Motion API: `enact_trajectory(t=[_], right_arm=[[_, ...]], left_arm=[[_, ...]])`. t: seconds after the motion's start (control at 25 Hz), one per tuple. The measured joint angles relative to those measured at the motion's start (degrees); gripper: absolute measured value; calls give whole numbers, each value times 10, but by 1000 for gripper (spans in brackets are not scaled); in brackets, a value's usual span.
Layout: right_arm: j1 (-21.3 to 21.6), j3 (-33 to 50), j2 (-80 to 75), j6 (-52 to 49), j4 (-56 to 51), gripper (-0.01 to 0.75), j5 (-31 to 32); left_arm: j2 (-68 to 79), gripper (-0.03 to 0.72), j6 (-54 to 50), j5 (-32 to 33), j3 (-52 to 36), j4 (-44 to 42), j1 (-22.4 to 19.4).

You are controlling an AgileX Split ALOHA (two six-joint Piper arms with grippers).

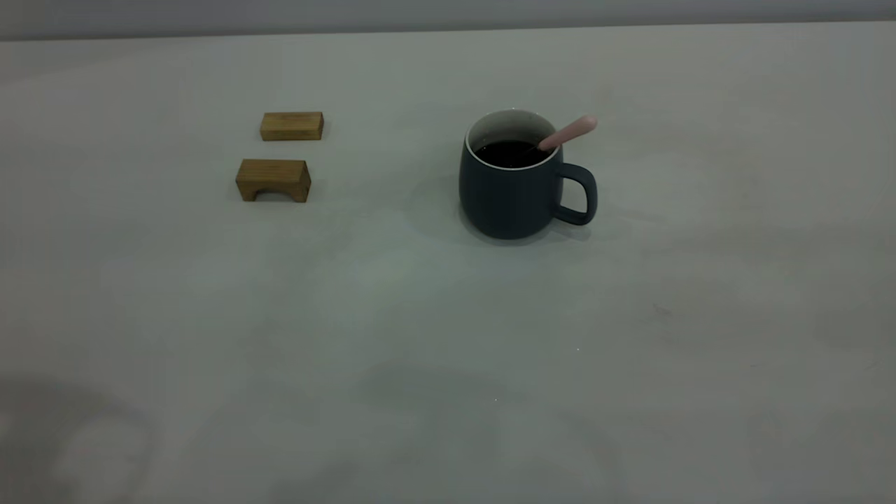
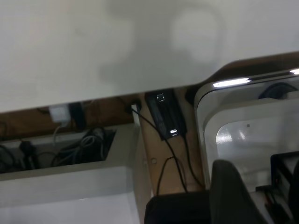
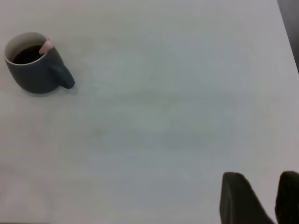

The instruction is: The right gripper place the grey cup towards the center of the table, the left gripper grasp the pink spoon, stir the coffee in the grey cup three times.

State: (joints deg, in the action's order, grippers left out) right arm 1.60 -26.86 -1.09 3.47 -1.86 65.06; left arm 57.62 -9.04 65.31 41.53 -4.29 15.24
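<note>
Pale matte table, wide bare room near and right, grey cup right of centre, pink spoon resting in coffee, two wooden blocks left, right gripper fingers parted, holding nothing, left gripper off the table edge, finger state unclear.

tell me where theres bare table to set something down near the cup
Bare table lies all along the front, and between the grey cup and the two wooden blocks. Right of the cup's handle is clear too. Nowhere is crowded.
</note>
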Motion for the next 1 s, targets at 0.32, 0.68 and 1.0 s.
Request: enact_trajectory(t=[0.32, 0.68, 1.0], right_arm=[[0, 0, 0, 0, 0, 237, 0], [0, 0, 0, 0, 0, 237, 0], [0, 0, 0, 0, 0, 237, 0]], left_arm=[[-234, 381, 25, -9, -89, 0, -109], [-428, 381, 28, -15, -136, -4, -136], [-554, 381, 44, -13, -136, -1, -136]])
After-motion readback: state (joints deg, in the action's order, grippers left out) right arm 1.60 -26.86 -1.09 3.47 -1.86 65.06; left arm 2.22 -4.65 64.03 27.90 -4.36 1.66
